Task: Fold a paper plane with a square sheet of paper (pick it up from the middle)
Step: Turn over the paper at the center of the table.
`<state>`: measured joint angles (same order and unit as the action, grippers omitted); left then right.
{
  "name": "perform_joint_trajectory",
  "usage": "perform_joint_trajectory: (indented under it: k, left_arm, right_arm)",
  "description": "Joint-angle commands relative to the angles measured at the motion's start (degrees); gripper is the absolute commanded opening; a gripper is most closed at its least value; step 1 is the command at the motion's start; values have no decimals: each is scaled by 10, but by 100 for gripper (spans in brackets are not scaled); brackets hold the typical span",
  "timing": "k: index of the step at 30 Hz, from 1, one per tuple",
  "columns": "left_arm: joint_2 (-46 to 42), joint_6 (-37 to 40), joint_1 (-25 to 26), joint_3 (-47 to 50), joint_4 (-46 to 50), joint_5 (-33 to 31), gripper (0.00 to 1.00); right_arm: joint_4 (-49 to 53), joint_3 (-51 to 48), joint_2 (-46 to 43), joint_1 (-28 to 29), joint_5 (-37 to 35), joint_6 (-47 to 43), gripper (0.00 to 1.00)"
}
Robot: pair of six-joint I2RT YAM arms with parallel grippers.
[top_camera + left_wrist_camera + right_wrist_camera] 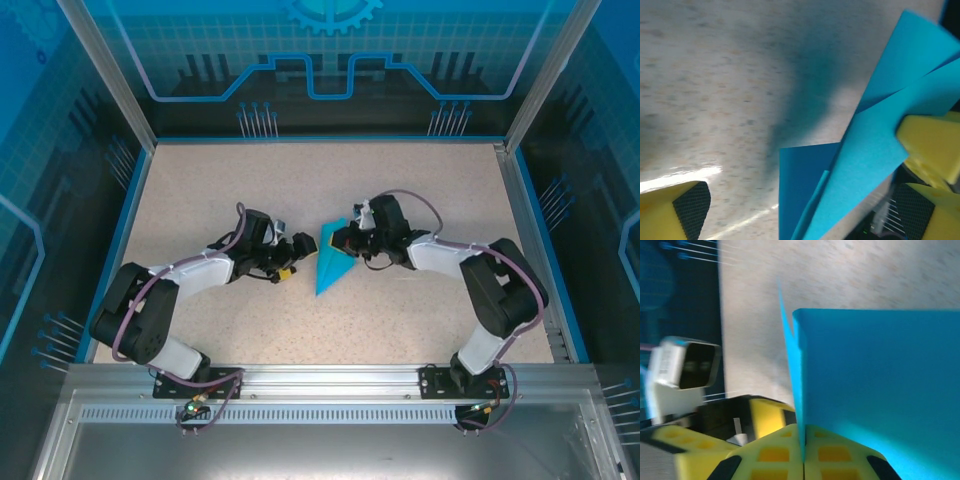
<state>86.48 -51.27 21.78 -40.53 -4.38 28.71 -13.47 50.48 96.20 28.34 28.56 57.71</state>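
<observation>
Paper plane, place: the paper plane is near the centre of the top view, in the middle of the table, between the two grippers.
Long axis: it runs almost from top to bottom of the frame, with a slight tilt.
Pointing: the narrow tip points to the lower edge of the frame, toward the arm bases. The wide end is above, beside the right gripper. Whether the tip touches the table I cannot tell.
Right gripper: its jaws are closed on the upper right edge of the plane. In the right wrist view the yellow fingers meet at bottom centre with the thin paper edge pinched between them, and the paper rises from there into the right half.
Left gripper: its jaws are spread wide, just beside the plane's left edge. In the left wrist view one finger is in the lower left corner, the other is in the lower right, and the paper is between them. I cannot tell if they touch it.
Folds: in the left wrist view several layers overlap, with edges running from lower centre to upper right.
Open room: speckled table surface lies on all sides. There is a wide band toward the top of the frame and wide areas out to the blue rim at left and right. A narrower band lies between the tip and the metal rail below.
Arms: the left arm comes in from the lower left and the right arm from the lower right.
</observation>
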Motion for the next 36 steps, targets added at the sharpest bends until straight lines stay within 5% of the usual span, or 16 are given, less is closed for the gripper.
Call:
perform_joint_trajectory:
  k: [1,10,23,27,30,36]
  left_arm:
    - [-21,-33,-5,5,-98,87,98]
    - [-9,-112,-5,19,-288,151,94]
    - [-23,-113,-4,29,-318,151,30]
    - [-30,-97,-5,26,-288,138,14]
    - [-42,-63,-4,16,-228,122,10]
    - [-91,103,5,-59,77,-15,11]
  right_arm:
    - [-37,26,-25,-25,81,12,6]
    - [-83,43,-26,-37,156,69,7]
    - [-76,41,-1,-42,176,74,11]
    - [-32,47,-7,-46,162,39,17]
    - [53,52,-31,-53,126,-15,31]
    - [236,62,-113,-70,-5,-125,64]
